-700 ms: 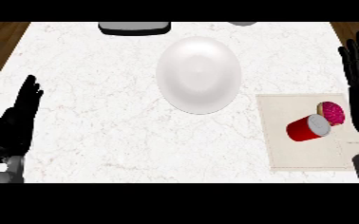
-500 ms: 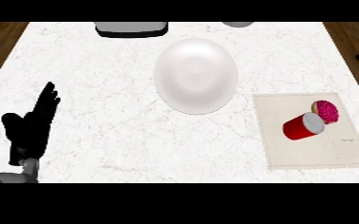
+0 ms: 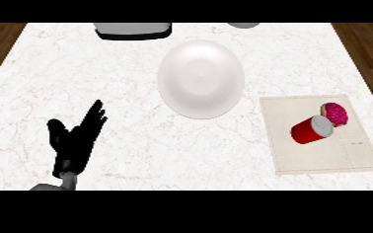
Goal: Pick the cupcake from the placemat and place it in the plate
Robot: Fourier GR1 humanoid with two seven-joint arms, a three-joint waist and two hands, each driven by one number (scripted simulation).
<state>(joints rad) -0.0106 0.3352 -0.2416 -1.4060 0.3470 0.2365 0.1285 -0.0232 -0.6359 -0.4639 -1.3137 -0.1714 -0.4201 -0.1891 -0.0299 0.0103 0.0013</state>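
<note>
Standing upright on the mat (image 3: 313, 150) at right, the cupcake (image 3: 320, 124) pointed its pink top up, just right of the plate (image 3: 201, 78), well apart from the left hand (image 3: 75, 139), fingers straight and spread; right hand unseen.

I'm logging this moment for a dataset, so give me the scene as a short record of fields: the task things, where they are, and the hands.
cupcake: standing upright on the placemat, tan base, pink top
placemat: beige, at the counter's right
plate: white, mid-counter, left of the placemat, holding nothing
left hand: open, fingers straight, at lower left, far from the cupcake
right hand: not in view
counter: white marble
far edge: a grey and black object and a grey one, both cut off
task state: cupcake not yet picked
</note>
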